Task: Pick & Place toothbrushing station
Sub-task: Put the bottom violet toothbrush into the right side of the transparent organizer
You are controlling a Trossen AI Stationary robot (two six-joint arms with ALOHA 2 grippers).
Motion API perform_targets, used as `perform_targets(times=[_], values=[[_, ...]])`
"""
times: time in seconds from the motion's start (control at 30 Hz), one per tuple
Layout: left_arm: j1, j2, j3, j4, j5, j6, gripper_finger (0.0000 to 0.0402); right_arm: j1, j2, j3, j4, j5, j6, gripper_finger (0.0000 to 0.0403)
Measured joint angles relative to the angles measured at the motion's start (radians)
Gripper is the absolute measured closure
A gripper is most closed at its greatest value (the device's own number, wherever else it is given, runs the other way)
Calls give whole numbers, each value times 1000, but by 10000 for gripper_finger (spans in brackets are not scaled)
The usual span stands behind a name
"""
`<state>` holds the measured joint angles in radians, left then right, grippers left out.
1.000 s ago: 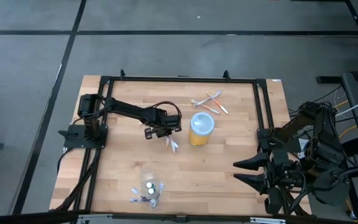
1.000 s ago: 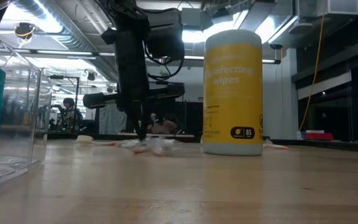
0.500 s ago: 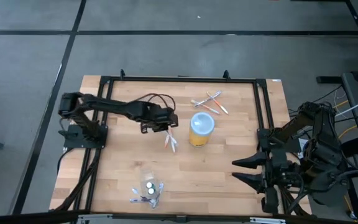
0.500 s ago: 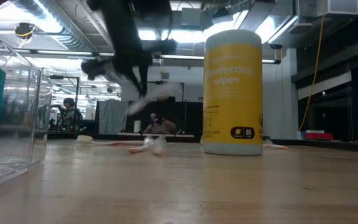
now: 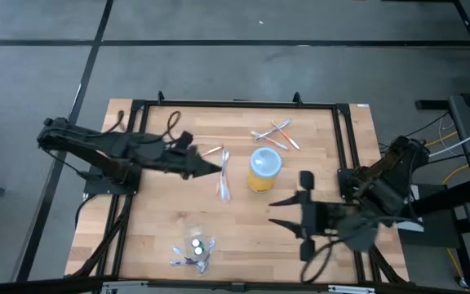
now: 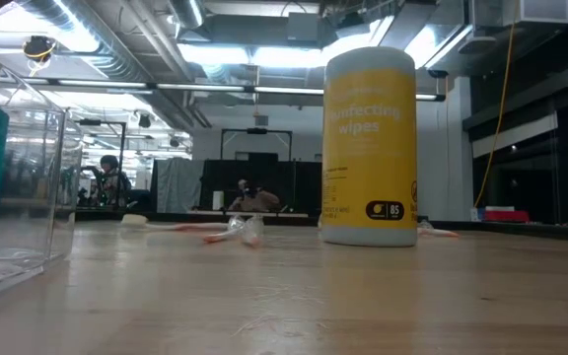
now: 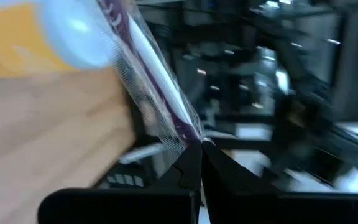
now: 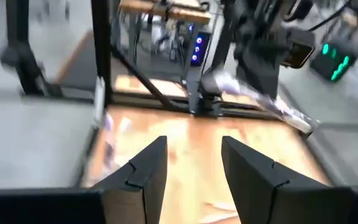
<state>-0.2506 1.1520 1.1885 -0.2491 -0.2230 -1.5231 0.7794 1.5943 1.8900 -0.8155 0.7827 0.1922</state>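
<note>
- A clear wrapped toothbrush (image 5: 223, 173) hangs over the middle of the tabletop (image 5: 317, 131), just left of the yellow wipes canister (image 5: 263, 169), pinched at one end by the left tool (image 5: 210, 165).
- The left wrist view shows what the high view does not: the two dark fingers (image 7: 188, 171) are closed tight on the tip of the clear wrapper, with a white and purple handle inside it.
- A loose bunch of toothbrushes (image 5: 274, 135) lies at the far side, just beyond the canister; in the low view a pink and white brush (image 6: 230, 232) lies flat to the canister's left.
- A clear container (image 5: 192, 251) with capped bottles sits at the near edge.
- The right tool (image 5: 288, 214) hovers over the near right of the tabletop, its jaws part open with nothing between them.
- The tabletop is pale wooden planking inside a black frame, on a grey floor.
- In the low view the canister reads "Disinfecting wipes" and "85"; behind it is a hall with ceiling lights and a distant person (image 6: 108, 177).
</note>
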Motion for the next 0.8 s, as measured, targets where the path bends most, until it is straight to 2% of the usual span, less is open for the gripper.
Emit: perform_targets(times=[0.3,0.43,0.8], values=[[-173,-7,0,106,-89,11,400,-118,75,0,163,-151,-374,248],[-189,0,0,114,-101,4,400,-138,117,0,254,-149,-535,250],[-196,26,-1,127,-100,-64,400,-178,131,0,366,-159,-620,296]])
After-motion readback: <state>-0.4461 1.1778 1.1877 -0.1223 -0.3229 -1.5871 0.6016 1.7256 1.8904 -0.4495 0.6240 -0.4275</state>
